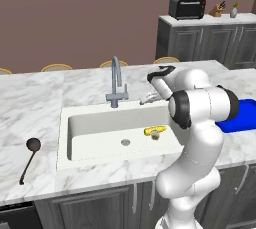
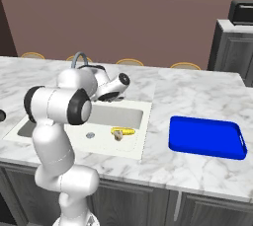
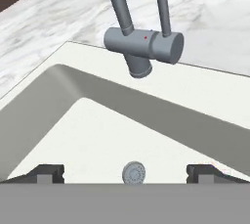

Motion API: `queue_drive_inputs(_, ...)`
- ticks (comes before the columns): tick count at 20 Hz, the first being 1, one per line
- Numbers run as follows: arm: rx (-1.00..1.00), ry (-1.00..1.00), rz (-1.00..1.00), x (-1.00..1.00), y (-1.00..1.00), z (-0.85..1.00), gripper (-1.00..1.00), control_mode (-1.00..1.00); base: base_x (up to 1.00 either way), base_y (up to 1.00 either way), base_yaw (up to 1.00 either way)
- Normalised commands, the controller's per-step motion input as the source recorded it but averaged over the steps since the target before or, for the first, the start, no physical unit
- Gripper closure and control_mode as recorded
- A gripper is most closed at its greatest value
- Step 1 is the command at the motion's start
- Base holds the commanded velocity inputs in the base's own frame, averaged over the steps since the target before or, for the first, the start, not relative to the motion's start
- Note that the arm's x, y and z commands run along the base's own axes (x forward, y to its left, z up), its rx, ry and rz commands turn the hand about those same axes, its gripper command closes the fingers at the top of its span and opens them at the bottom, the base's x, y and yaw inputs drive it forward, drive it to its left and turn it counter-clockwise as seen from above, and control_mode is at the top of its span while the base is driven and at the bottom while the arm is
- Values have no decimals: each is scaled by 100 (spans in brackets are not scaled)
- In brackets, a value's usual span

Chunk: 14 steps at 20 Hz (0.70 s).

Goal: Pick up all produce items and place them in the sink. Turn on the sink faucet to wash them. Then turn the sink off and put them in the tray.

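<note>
The yellow corn cob point(image 1: 154, 130) lies in the sink point(image 1: 95, 133) near its right wall, and the small beige item point(image 1: 156, 136) touches its front side. Both also show in the right base view, the corn point(image 2: 124, 131) and the beige item point(image 2: 117, 136). My gripper point(image 1: 145, 99) hangs over the sink's back right part, to the right of the faucet point(image 1: 116, 84). It is open, and nothing sits between its fingertips point(image 3: 49, 173). In the hand view it faces the faucet base point(image 3: 144, 47) and the upright lever point(image 3: 163, 5), with the drain point(image 3: 134, 173) below. The blue tray point(image 2: 207, 137) lies empty on the counter to the right.
A black long-handled ladle point(image 1: 29, 159) lies on the marble left of the sink. A toaster oven point(image 1: 187, 8) and small items stand on a far counter at the back right. Stool tops line the counter's far edge.
</note>
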Motion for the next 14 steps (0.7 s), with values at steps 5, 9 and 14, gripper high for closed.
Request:
queue_drive_inputs(5, 3, -1, 7, 33, 22, 2, -100, -100, 0, 0, 0)
queue_drive_inputs(9, 3, 0, 3, 20, 18, 7, -100, -100, 0, 0, 0)
queue_drive_inputs(14, 3, 0, 3, 22, 18, 19, -100, -100, 0, 0, 0)
